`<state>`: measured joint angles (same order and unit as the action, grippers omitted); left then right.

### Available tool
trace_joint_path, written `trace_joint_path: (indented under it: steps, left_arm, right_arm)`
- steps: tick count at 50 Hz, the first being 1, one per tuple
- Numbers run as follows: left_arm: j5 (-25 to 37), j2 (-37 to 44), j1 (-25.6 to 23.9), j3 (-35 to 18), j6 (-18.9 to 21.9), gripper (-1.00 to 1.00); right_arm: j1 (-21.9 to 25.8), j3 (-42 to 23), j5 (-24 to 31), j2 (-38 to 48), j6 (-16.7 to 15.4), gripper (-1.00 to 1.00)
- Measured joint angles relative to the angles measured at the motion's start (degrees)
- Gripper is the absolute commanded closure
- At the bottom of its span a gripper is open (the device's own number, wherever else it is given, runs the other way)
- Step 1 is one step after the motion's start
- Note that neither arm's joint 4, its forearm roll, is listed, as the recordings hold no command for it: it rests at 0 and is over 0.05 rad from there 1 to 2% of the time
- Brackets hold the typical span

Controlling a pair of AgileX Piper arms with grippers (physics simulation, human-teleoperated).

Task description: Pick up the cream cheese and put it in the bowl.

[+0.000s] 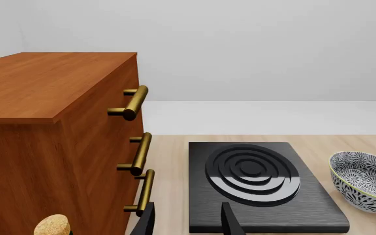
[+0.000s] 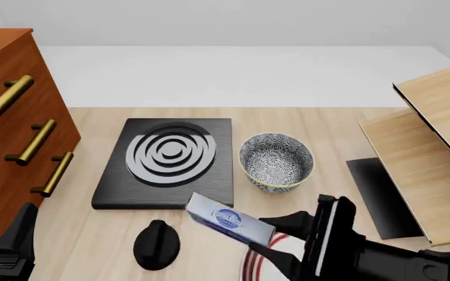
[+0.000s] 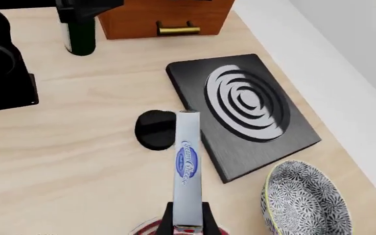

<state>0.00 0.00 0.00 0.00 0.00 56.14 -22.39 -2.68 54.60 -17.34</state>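
R fingers (image 3: 188, 220) clamped on cream cheese (image 2: 229, 219), L fingers (image 1: 188, 219) apart, low.

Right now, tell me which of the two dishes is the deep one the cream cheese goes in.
The speckled blue-grey bowl, standing beside the black burner plate. The other dish is a flat red-ringed plate, mostly hidden under the right gripper holding the cream cheese.
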Motion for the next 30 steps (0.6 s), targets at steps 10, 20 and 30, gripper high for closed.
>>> trace_joint_path:
  steps: [10,20,30]
  left_arm:
    - [0.0,0.0,0.0,0.0,0.0,-1.00]
    - [0.0,0.0,0.0,0.0,0.0,-1.00]
    - [0.0,0.0,0.0,0.0,0.0,-1.00]
  right_arm:
    - [-4.8,-1.4,4.6,-1.7,-1.5,1.00]
    - [-8.9,-3.5,8.4,-1.6,-2.7,1.00]
    - [-12.6,-6.0,12.9,-2.1,-3.8,1.00]
